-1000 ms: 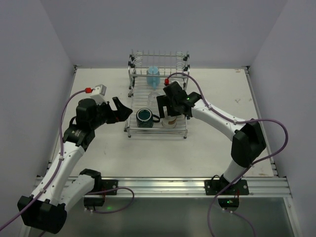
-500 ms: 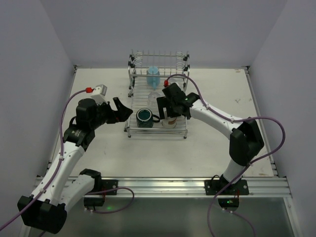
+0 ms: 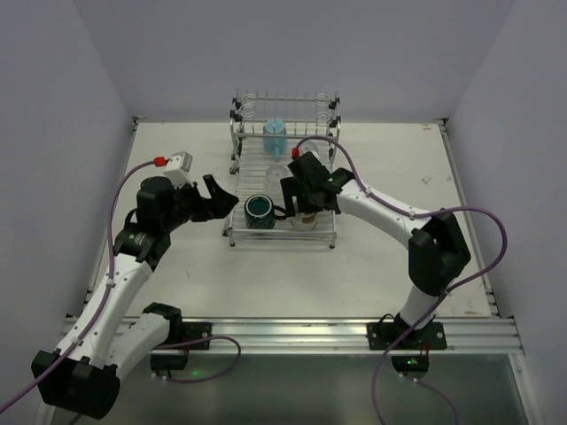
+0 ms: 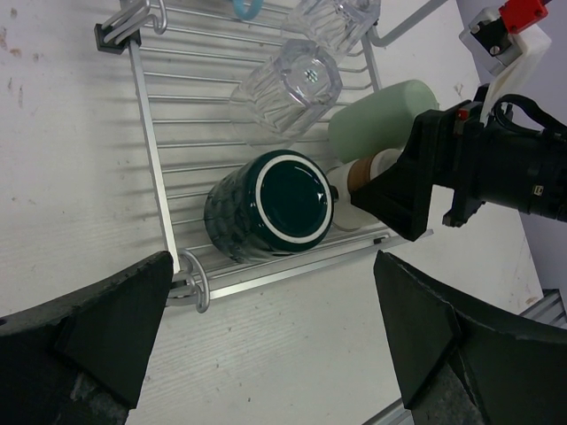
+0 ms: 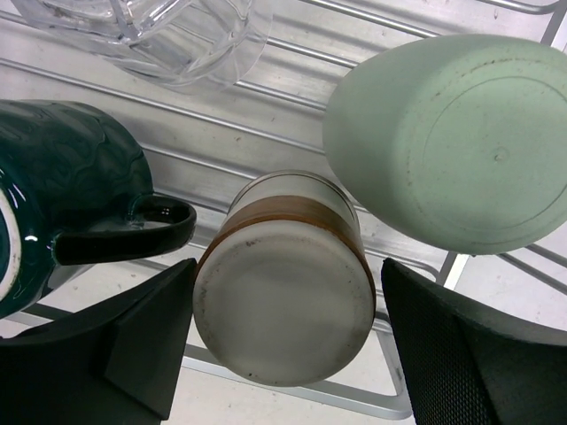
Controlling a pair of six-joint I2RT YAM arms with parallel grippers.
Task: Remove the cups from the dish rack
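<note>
The chrome dish rack (image 3: 282, 240) stands mid-table. A dark teal mug (image 3: 260, 210) and a beige cup (image 3: 306, 220) sit at its front, a light blue cup (image 3: 275, 133) at its back, and a clear tumbler (image 3: 276, 168) between. My right gripper (image 3: 299, 197) is open above the beige cup (image 5: 283, 292), one finger on each side, not touching it. The pale green cup (image 5: 452, 142) lies just right of it. My left gripper (image 3: 221, 197) is open and empty, left of the rack's front corner. Its view shows the mug (image 4: 279, 205) and two clear tumblers (image 4: 288, 87).
The mug's handle (image 5: 133, 232) points toward the beige cup, close to my right gripper's left finger. The rack's front rail (image 5: 292, 394) runs under the beige cup. Bare white table (image 3: 177, 266) lies left, right and in front of the rack.
My right gripper has shifted slightly left and lower over the beige cup. The left arm has not moved.
</note>
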